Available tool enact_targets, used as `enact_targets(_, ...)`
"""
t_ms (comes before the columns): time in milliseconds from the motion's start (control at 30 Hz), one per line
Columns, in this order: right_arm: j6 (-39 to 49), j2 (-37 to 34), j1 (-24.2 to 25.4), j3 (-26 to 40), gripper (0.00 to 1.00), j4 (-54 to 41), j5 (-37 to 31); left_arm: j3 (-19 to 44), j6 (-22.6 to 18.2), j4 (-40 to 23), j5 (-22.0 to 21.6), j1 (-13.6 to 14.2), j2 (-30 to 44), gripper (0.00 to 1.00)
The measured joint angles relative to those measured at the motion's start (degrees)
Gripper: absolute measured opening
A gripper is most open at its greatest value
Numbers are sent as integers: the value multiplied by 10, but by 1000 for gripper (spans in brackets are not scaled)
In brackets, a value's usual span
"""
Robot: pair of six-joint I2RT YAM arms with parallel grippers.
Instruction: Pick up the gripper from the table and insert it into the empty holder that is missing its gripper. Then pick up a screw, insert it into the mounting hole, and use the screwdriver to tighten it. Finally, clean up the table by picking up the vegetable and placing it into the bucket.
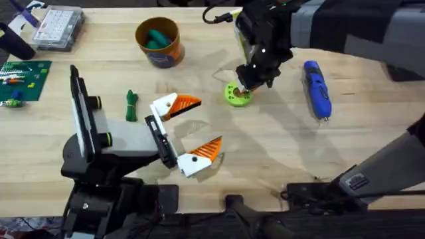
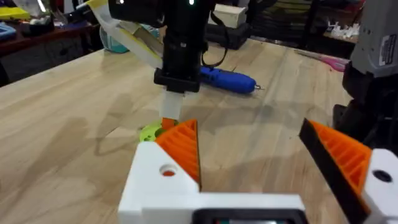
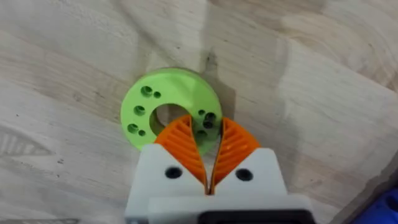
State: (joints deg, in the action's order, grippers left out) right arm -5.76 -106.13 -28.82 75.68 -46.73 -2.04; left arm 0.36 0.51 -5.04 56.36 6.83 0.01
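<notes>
The right tool [image 3: 207, 144] is over the lime-green holed disc [image 3: 168, 106] on the tabletop [image 1: 279, 146], its fingers closed at the disc's rim. The screwdriver [image 1: 317, 88] lies near the disc. The left tool [image 2: 249, 155] is spread open, empty.

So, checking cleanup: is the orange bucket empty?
Not empty. The bucket holds smooth teal-green pieces; the knotted vegetable lies on the table.

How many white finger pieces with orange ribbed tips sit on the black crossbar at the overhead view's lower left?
2. One finger piece is at the crossbar's far end, beside the dark green vegetable. The other is at its near end.
</notes>
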Motion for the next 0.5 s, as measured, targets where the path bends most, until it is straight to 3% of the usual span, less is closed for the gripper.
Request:
enact_targets(300,0,0,0,0,19,0,0,0,0,0,0,0,0,986)
enact_targets(500,0,0,0,0,122,0,0,0,0,0,0,0,0,986)
